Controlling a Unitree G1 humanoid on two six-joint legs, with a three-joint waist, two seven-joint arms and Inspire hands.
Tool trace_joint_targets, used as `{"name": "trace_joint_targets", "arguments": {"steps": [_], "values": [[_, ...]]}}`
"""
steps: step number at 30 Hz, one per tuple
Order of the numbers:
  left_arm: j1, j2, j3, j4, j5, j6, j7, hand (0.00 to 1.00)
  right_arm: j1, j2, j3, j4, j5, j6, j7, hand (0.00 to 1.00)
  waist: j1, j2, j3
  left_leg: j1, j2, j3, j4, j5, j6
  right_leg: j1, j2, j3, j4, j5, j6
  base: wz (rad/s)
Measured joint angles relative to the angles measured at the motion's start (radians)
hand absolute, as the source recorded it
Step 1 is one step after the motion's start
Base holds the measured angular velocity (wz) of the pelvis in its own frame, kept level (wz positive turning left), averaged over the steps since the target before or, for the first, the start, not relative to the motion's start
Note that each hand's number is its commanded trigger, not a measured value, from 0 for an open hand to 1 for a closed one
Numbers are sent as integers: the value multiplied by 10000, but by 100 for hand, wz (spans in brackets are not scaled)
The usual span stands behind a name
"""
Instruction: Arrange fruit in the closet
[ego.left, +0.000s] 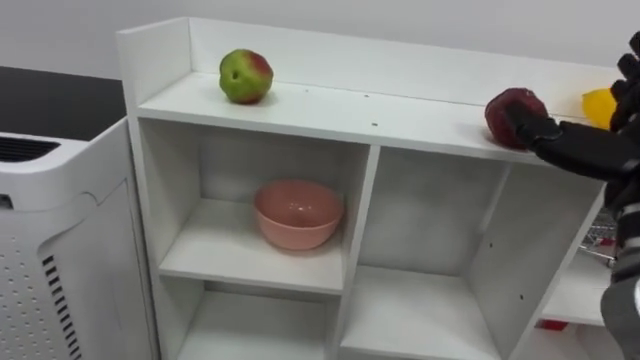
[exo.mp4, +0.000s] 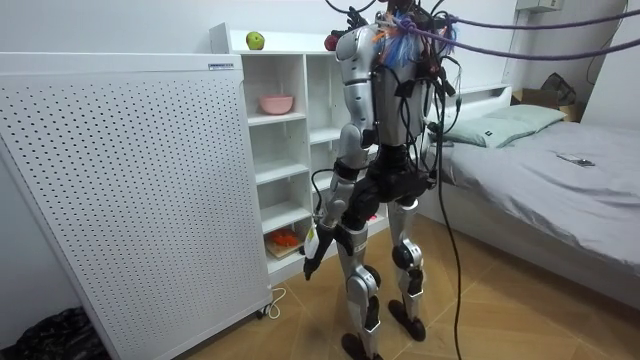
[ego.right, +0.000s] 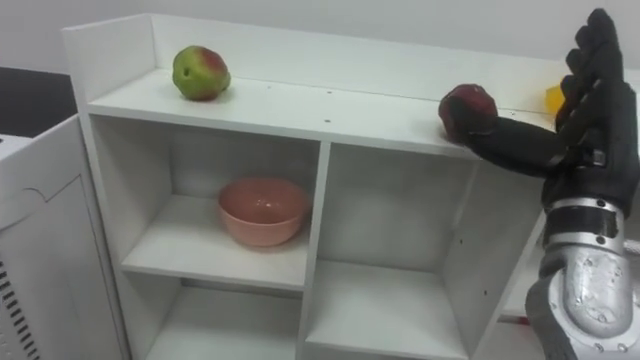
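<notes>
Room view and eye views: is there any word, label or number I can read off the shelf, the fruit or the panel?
No text can be read in any view.
Too small to read: the small dark label at the top edge of the white perforated panel.
No print visible: the white shelf unit, the green-and-red apple, the pink bowl and the dark red fruit.

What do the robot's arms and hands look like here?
The right hand is black with slender segmented fingers, on a silver wrist cuff and grey metallic forearm. In the room view the left hand is dark too, below a silver upper arm.
</notes>
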Motion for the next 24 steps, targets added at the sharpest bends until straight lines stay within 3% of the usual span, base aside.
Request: {"name": "trace_joint_targets", "arguments": {"steps": [6,24], "values": [[-37,162,234,-287,22,21,-169,0,-331,-769,8,903,36,227,769,0,141,-206,6,-17,0,9,0,0,0,-8,-8,-56,1,0,0,0],[-23,202,306,-481,7,78,-185,0,-550,-935,20,1424,-46,542,1513,0,136,-240,-6,-173,3,-7,10,0,0,-154,-14,-204,0,0,0,0]]}}
